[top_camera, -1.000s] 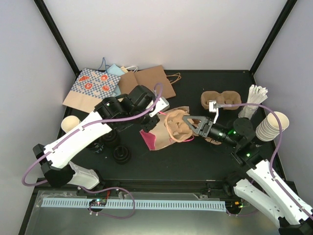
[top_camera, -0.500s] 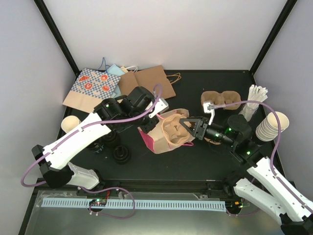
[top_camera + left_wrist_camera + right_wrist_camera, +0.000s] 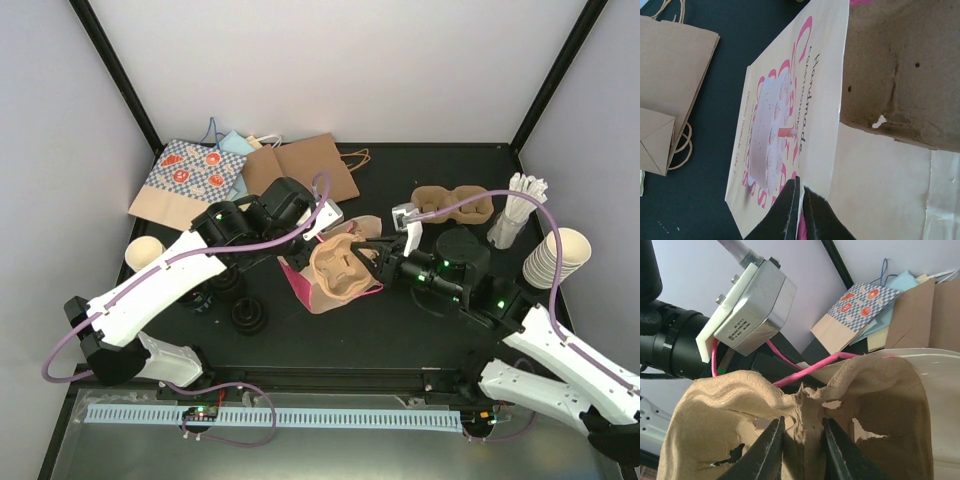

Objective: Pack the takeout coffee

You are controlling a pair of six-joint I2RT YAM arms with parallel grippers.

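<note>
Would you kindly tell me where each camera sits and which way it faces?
Top external: above and behind, looking down at the black table; left arm and right arm show.
Left wrist: wrist-mounted, looking along the left gripper pinching the cream, pink-printed paper bag.
Right wrist: wrist-mounted, looking along the right gripper clamping the brown moulded-pulp cup carrier.
Shared: both wrist views show that carrier.

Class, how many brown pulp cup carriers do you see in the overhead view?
2: one carrier held by the right claw at the mouth of the pink-printed bag, the other carrier on the table at back right. Others may be hidden.
</note>
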